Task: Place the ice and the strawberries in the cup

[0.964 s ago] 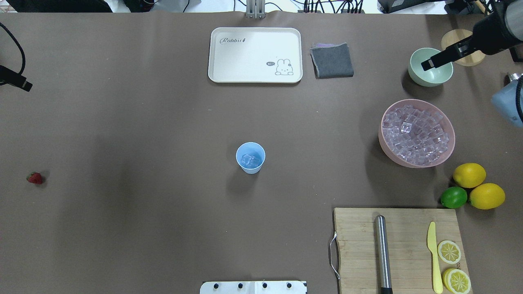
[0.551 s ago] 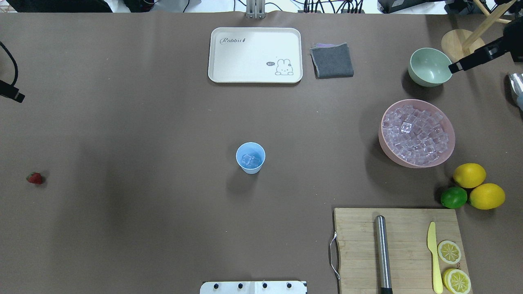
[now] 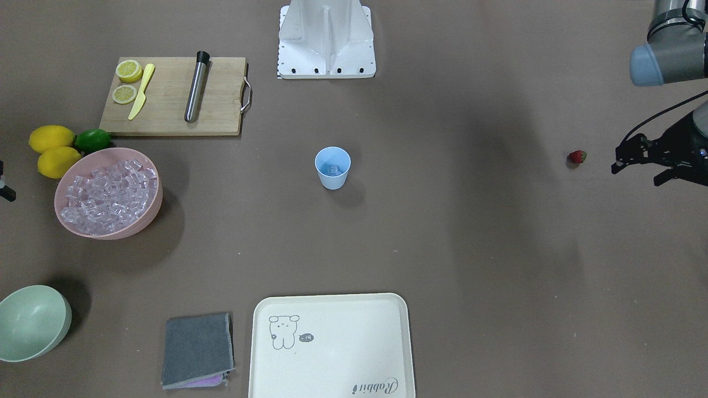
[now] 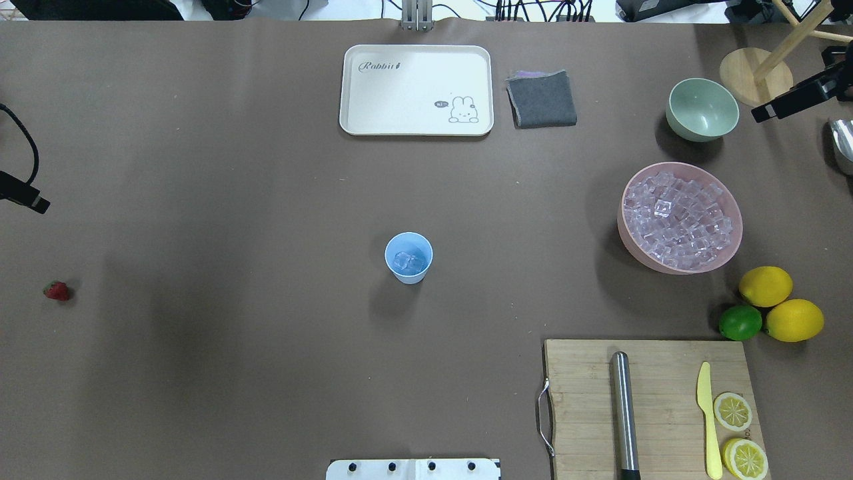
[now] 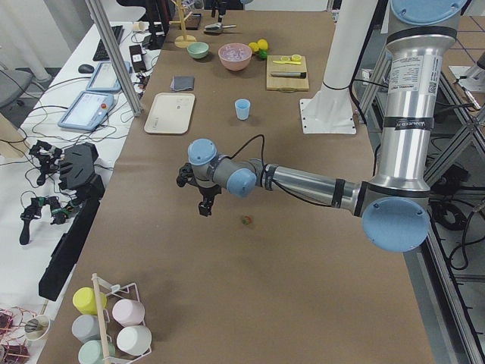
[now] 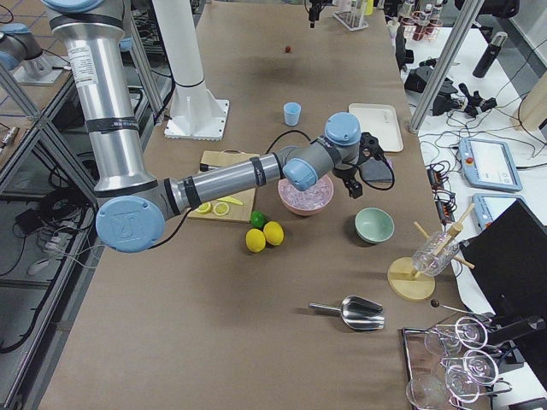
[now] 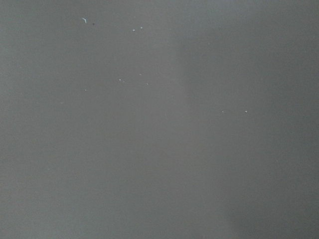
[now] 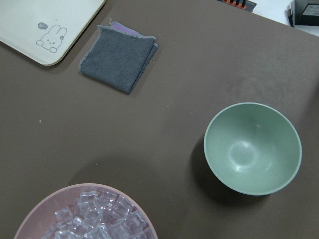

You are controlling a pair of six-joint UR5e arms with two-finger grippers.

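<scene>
The light-blue cup (image 4: 408,259) stands upright mid-table with a few ice cubes (image 4: 408,261) inside; it also shows in the front view (image 3: 332,167). The strawberry (image 4: 57,291) lies alone on the table at the far left, also seen in the front view (image 3: 577,157). My left gripper (image 3: 636,172) hovers beside the strawberry, apart from it, with its fingers spread and empty. More ice (image 4: 680,217) fills the pink bowl (image 4: 626,230) at the right. My right gripper (image 4: 766,112) is at the right edge beyond the pale green bowl (image 4: 702,110); only one finger shows, so I cannot tell its state.
A white rabbit tray (image 4: 416,90) and a grey cloth (image 4: 541,99) lie at the back. A cutting board (image 4: 650,407) with muddler, yellow knife and lemon halves is front right, with lemons and a lime (image 4: 740,322) beside it. A metal scoop (image 6: 350,313) lies past the green bowl.
My right gripper has drawn back from over the green bowl to the table's right edge. My left gripper has moved nearer along the left edge, closer to the strawberry.
</scene>
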